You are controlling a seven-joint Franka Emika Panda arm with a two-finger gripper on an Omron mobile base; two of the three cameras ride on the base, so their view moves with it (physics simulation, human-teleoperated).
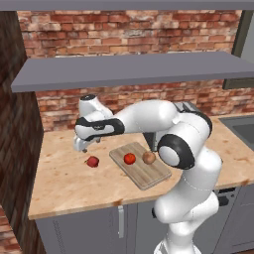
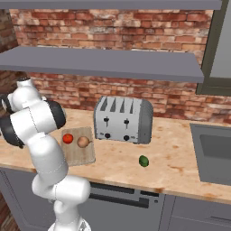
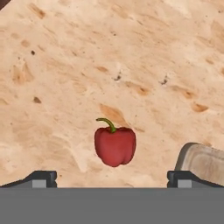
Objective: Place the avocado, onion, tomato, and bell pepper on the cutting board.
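The dark red bell pepper lies on the counter just left of the cutting board. My gripper hangs open a little above it and to its left, with nothing held. In the hand view the bell pepper sits between and just ahead of my wide-apart fingertips, and a corner of the cutting board shows at the right. The tomato and the onion rest side by side on the board. The avocado lies on the counter in front of the toaster, well right of the board.
A silver toaster stands behind the board against the brick wall. A sink is set into the counter at the far right. A grey shelf runs above the counter. A dark wall closes the left end.
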